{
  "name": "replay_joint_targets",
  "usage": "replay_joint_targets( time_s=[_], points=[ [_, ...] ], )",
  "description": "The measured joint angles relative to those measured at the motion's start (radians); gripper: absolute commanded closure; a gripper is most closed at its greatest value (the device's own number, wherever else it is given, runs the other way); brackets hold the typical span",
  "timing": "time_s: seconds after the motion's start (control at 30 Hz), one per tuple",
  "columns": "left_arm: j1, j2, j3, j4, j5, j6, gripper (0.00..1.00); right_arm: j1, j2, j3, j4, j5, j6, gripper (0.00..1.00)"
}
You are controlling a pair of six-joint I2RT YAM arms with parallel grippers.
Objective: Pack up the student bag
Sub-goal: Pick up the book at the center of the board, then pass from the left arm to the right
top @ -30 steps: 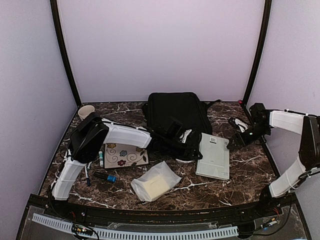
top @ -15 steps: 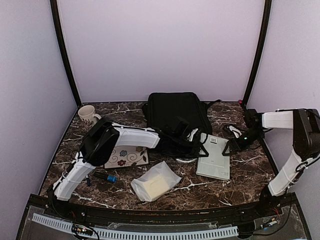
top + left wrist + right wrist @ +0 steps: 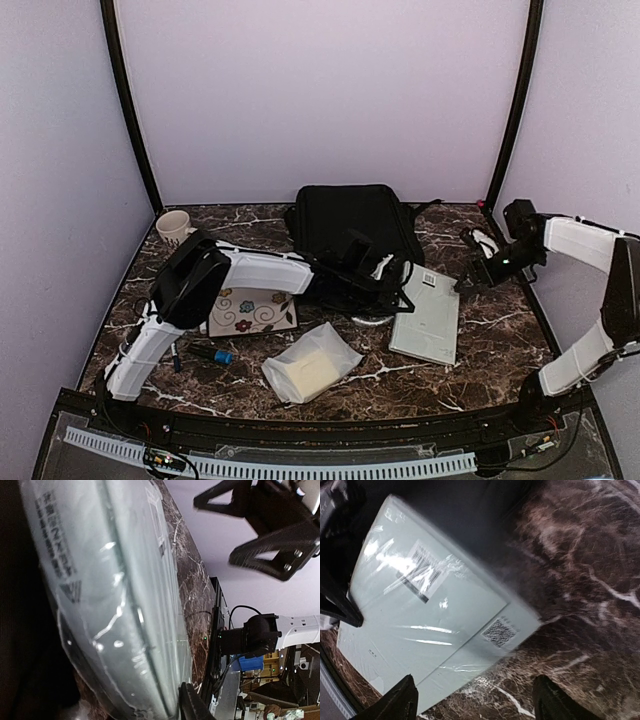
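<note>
Hangs wide open and empty: right gripper (image 3: 475, 705), above the far corner of the shrink-wrapped package (image 3: 435, 625). Grips with the left gripper (image 3: 378, 268) that package's left edge, by the near edge of the student bag (image 3: 350, 225), flat at the back middle. Leaves bare marble table (image 3: 500, 340) right of and in front of the package. Shows a barcode label (image 3: 422, 570) and a square code (image 3: 497, 631) on the wrap; side print (image 3: 52, 535) too blurred to read.
</note>
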Motion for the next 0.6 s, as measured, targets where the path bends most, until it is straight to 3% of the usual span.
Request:
replay_joint_targets(
  time_s=[0.07,0.1,0.3,0.6],
  points=[
    [-0.001,-0.047,-0.042,-0.009,0.001,0.028,1.00,-0.022,-0.082,0.044,-0.016,0.006,0.004,0.02],
    [-0.001,-0.071,-0.059,-0.016,0.000,0.046,1.00,-0.032,-0.125,0.069,-0.010,0.013,0.015,0.00],
    [0.003,-0.231,-0.142,-0.029,-0.059,0.141,1.00,-0.069,-0.318,0.145,0.086,0.009,0.108,0.00],
    [0.076,-0.475,-0.326,-0.033,-0.214,0.241,1.00,-0.070,-0.272,0.178,0.124,-0.214,0.204,0.00]
  ],
)
